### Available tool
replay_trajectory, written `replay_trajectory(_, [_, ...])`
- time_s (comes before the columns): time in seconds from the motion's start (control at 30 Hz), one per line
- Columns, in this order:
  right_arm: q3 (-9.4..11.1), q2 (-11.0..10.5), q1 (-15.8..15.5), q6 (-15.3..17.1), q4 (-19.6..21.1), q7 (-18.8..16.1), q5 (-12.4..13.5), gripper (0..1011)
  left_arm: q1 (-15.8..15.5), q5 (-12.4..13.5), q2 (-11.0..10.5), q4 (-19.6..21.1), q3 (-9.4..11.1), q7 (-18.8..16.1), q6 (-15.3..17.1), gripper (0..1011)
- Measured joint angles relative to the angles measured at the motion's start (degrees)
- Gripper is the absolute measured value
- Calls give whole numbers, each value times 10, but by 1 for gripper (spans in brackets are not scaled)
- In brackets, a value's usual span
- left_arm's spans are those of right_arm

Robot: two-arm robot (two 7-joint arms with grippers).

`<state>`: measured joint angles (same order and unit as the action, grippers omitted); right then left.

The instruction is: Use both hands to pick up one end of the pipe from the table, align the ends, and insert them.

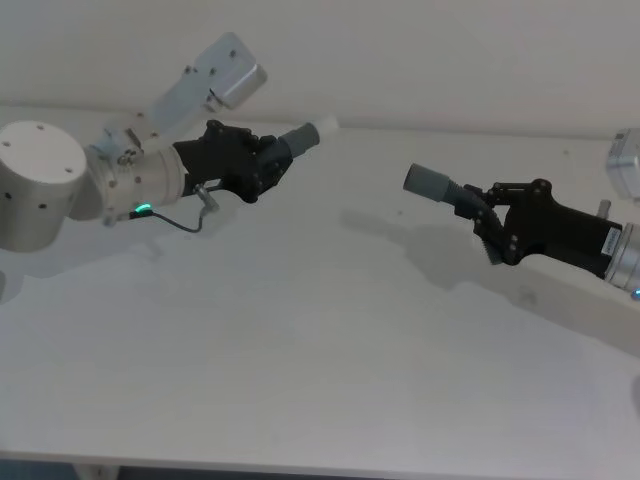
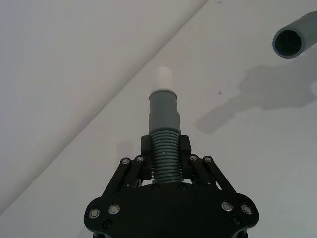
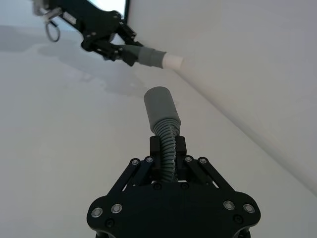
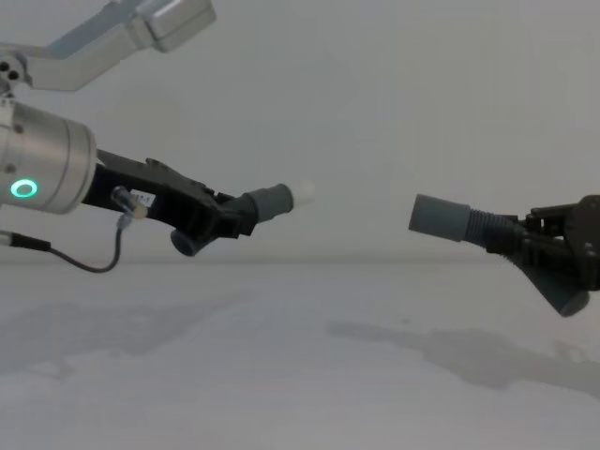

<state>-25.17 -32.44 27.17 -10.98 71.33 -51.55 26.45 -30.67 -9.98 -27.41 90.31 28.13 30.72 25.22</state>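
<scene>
The left gripper [image 2: 165, 147] is shut tight on the ribbed stretch of the first hose piece [image 2: 165, 161], one finger on either side. The smooth cuff [image 2: 163, 109] and its white tip [image 2: 163, 78] stick straight out past the fingertips. The gripper holds the piece up in the air over the table, a little left of the middle [image 1: 300, 370], with the tip aimed toward the right. A green ring light [image 4: 22, 189] glows on the silver wrist, and a thin cable [image 4: 94, 263] droops beneath it.

Across from it, the right gripper [image 3: 167, 149] is clamped the same way on the ribs of the second hose piece [image 3: 167, 133]. Its open cuff [image 3: 159, 103] pokes out beyond the fingers, pointing left. From the chest view the two cuffs sit at much the same height and roughly face each other, well apart, with the white tip angled slightly upward. Both pieces are clear of the table, which carries their shadows underneath.
</scene>
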Motion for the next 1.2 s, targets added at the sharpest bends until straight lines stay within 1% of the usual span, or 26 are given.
replay_trajectory(0.07, [-3,-2,5,-9,-6,-11,0,162,-3,-2,-6,0,1,9,-2,308])
replay_trajectory(0.1, [-5,-3,9,-19,-12,-23,0,161,-4,-3,-8,0,1,13,-3,308])
replay_trajectory(0.17, [-7,-4,12,-27,-17,-32,0,161,-8,-7,-15,0,3,28,-7,308])
replay_trajectory(0.27, [-13,-7,23,-46,-29,-55,-1,161,-15,-11,-25,0,6,47,-13,308])
replay_trajectory(0.5, [-24,-13,38,-69,-44,-82,-6,161,-31,-26,-41,-6,13,94,-30,308])
replay_trajectory(0.57, [-26,-14,40,-73,-45,-87,-8,161,-37,-31,-46,-9,16,112,-36,308])
replay_trajectory(0.67, [-31,-16,45,-79,-49,-93,-13,161,-43,-37,-49,-11,19,131,-42,308])
replay_trajectory(0.93, [-41,-19,55,-89,-53,-99,-25,161,-65,-58,-63,-19,32,193,-56,308])
replay_trajectory(1.2, [-49,-20,61,-92,-56,-100,-31,161,-79,-71,-68,-25,43,229,-61,308])
